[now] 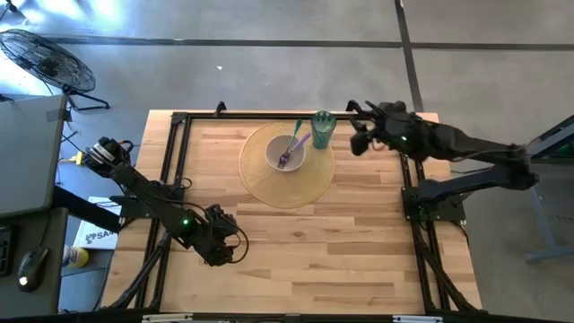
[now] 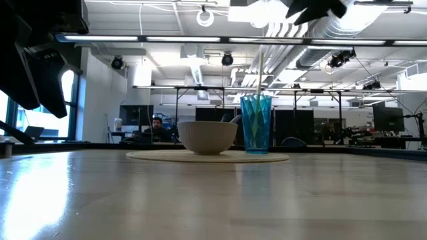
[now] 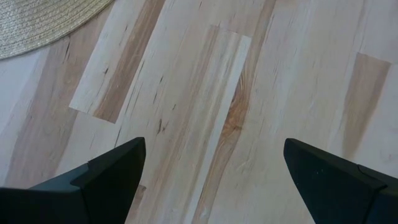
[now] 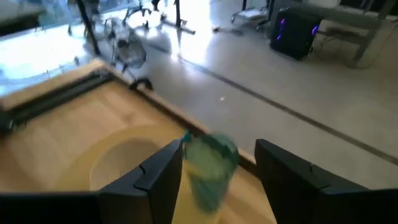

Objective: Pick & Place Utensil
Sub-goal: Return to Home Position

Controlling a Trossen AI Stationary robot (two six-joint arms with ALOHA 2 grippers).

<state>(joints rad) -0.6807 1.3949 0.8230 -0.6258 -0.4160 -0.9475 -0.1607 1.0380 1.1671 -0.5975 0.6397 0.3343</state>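
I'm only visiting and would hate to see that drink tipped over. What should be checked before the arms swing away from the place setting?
1. Right gripper empty, fingers apart: ok.
2. Right gripper clear of the blue cup: ok, it hangs above and to one side of it.
3. Blue cup upright on the mat: ok.
4. No straw standing in the blue cup: ok.
5. Purple fork lying in the white bowl: ok.
6. Left gripper open over bare table, away from the mat: ok.
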